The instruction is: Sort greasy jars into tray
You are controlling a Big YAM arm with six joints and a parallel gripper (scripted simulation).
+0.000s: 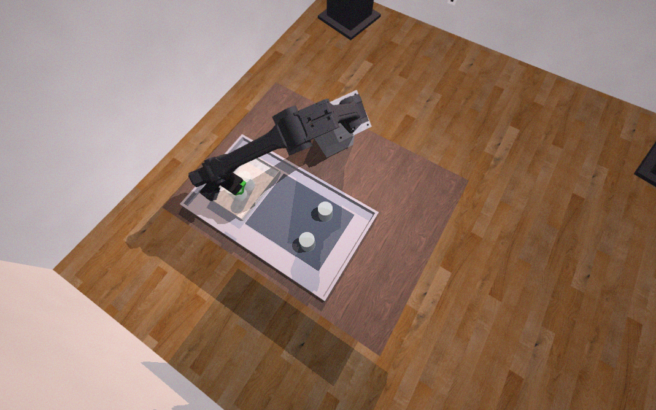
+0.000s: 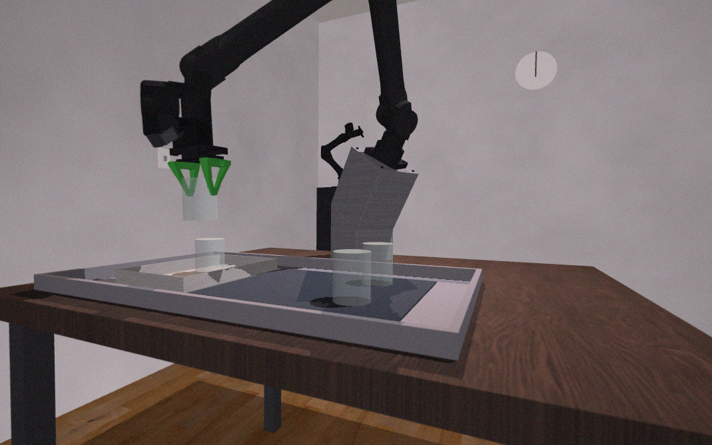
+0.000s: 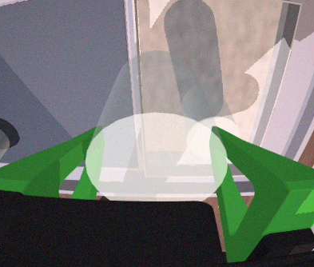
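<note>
My gripper (image 1: pixel 239 189) (image 2: pixel 202 194) (image 3: pixel 157 134) is shut on an upright, whitish glass jar (image 2: pixel 200 210) (image 3: pixel 155 164). The held jar hangs above the tray (image 2: pixel 154 280) (image 3: pixel 270 96), well clear of it. A second jar (image 1: pixel 245 176) (image 2: pixel 209 253) (image 3: pixel 224 123) stands upright inside the tray, beyond the held jar in the exterior view. Two more jars stand upright on the dark mat (image 1: pixel 279 203) (image 2: pixel 270 287) (image 3: pixel 79 60): the nearer one (image 1: pixel 307 240) (image 2: pixel 351 279) and the farther one (image 1: pixel 325 209) (image 2: pixel 380 262). Grease cannot be seen.
A raised border (image 1: pixel 279 272) (image 2: pixel 248 311) encloses the tray and mat. The brown wooden table (image 1: pixel 396 224) (image 2: pixel 585 326) extends around it. The arm's grey pedestal (image 2: pixel 372 210) rises behind the mat. The arm reaches over the tray and partly hides it in the top view.
</note>
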